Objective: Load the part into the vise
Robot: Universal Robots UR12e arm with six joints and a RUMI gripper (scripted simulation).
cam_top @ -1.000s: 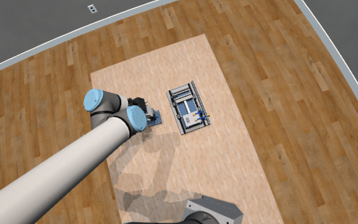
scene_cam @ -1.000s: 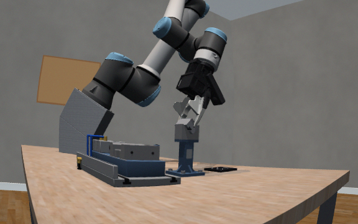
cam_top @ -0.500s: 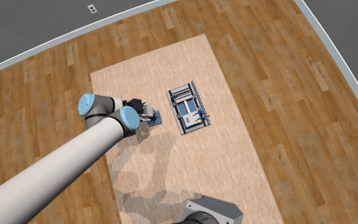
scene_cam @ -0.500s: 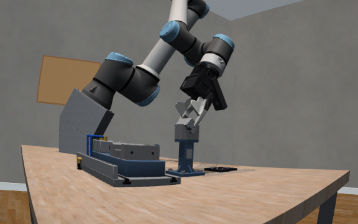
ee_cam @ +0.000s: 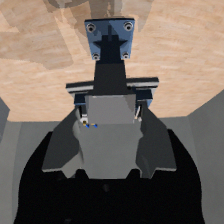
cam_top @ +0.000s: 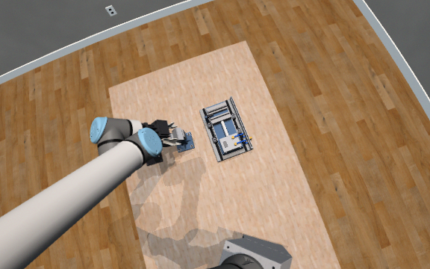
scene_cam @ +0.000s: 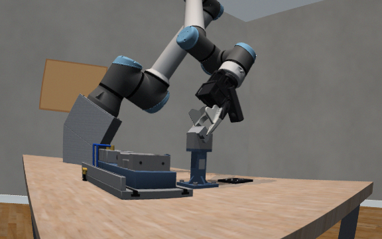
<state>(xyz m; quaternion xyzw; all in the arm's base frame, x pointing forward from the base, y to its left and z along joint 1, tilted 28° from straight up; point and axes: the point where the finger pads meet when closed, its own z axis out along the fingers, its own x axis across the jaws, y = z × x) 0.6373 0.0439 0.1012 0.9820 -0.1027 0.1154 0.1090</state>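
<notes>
- Exterior view: one grey, angular part [scene_cam: 197,129] appears to rest tilted in one grey V-block [scene_cam: 199,143], centre-right.
- Gripper [scene_cam: 203,126] [ee_cam: 110,105]: two pale metal fingers, partly spread around the part.
- One blue-grey vise [scene_cam: 150,166], lower centre.

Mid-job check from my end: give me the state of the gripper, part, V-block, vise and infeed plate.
Gripper: open, fingers apart around the part.
Part: tilted in the V-block; slot direction unclear.
V-block: upright on its stand, occupied.
Vise: open, not loaded.
Infeed plate: flat, no part on it.
</notes>
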